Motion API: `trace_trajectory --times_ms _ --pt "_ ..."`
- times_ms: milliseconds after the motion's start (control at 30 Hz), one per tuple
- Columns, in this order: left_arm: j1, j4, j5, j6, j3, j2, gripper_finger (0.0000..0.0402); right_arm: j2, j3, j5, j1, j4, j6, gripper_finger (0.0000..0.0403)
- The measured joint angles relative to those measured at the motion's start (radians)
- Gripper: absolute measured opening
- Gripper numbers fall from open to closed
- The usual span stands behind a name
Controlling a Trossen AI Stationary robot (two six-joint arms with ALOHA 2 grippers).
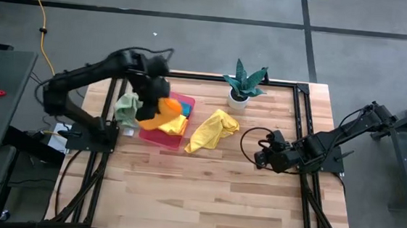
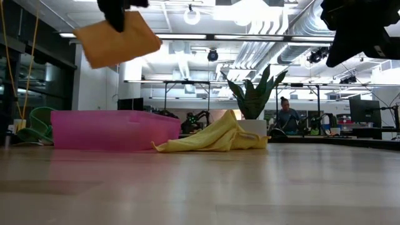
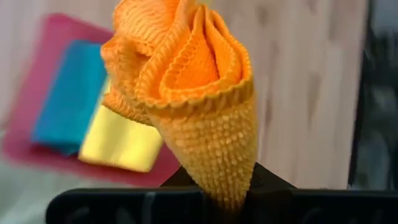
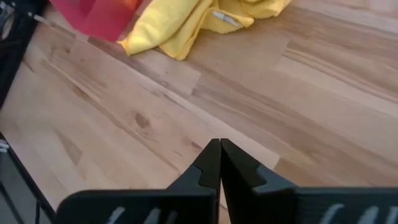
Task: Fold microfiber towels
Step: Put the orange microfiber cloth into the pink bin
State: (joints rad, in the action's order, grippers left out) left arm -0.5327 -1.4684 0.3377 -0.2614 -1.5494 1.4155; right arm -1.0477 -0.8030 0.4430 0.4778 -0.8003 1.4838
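Note:
My left gripper hangs above the pink tray, shut on a folded orange towel, which floats high over the tray in the low view. A folded teal towel and a folded yellow towel lie flat in the tray. A pale green towel is bunched at the tray's left side. A crumpled yellow towel lies on the table right of the tray. My right gripper is shut on nothing, above bare wood right of that towel. My left gripper pinches the orange towel's narrow gathered end between its two fingers, with several folded layers in the bite. The fingers come from above, slanting down. The towel is lifted clear of the tray and hangs tilted below the gripper.
A potted plant stands at the table's far edge, right of the tray. The near half of the wooden table is bare. A person sits far back in the room.

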Motion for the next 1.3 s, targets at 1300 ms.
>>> trace_trajectory --times_ms 1300 --pt "0.175 0.065 -0.233 -0.589 0.215 0.373 0.0 0.0 0.0 0.027 0.0 0.004 -0.071 0.0"
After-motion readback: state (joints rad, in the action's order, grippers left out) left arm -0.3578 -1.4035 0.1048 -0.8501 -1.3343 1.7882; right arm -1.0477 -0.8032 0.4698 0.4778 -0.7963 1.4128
